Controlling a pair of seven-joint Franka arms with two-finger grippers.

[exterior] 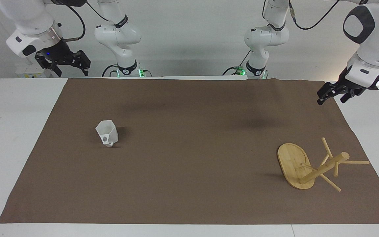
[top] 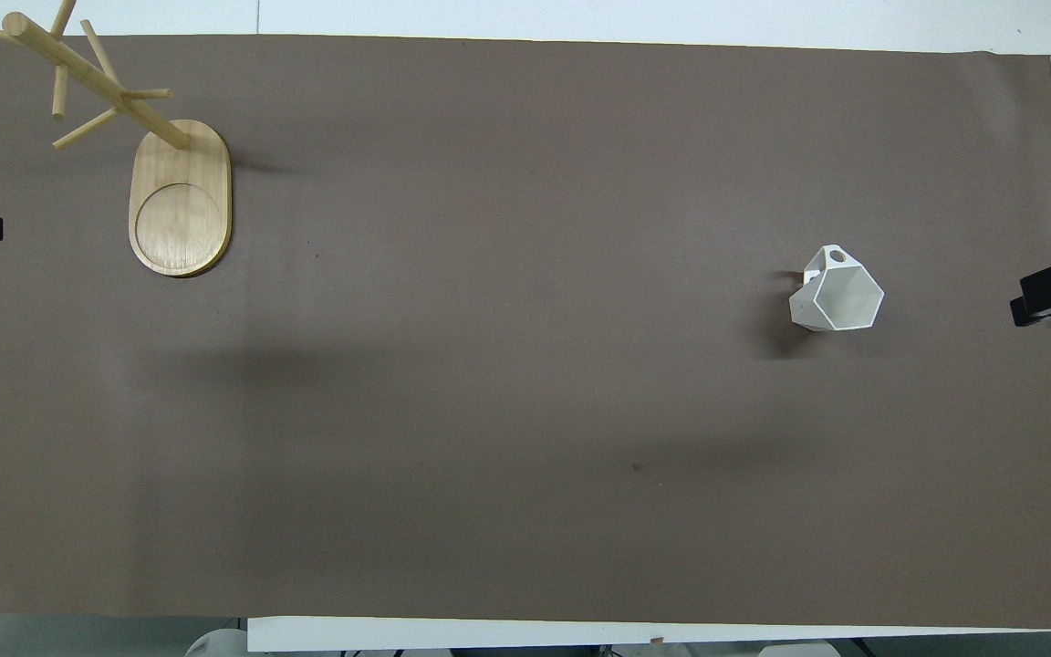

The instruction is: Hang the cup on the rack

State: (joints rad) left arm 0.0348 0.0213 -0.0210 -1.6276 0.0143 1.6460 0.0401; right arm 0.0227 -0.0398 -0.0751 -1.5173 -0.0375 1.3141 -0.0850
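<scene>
- Standing upright on the brown mat (exterior: 189, 197), the small white faceted plastic cup (exterior: 107, 132) sits toward the right arm's end, mouth up, well apart from the light bamboo mug rack (exterior: 308, 166).
- From the cup, in the overhead view, the rack lies at about nine o'clock, farther from the robots.
- Both views look into the cup's hexagonal mouth; the overhead view shows the pierced handle at twelve o'clock.
- Only the facing view shows the right gripper (exterior: 69, 67) and left gripper (exterior: 332, 95) whole, raised over the table's ends, fingers spread, both arms waiting.
</scene>
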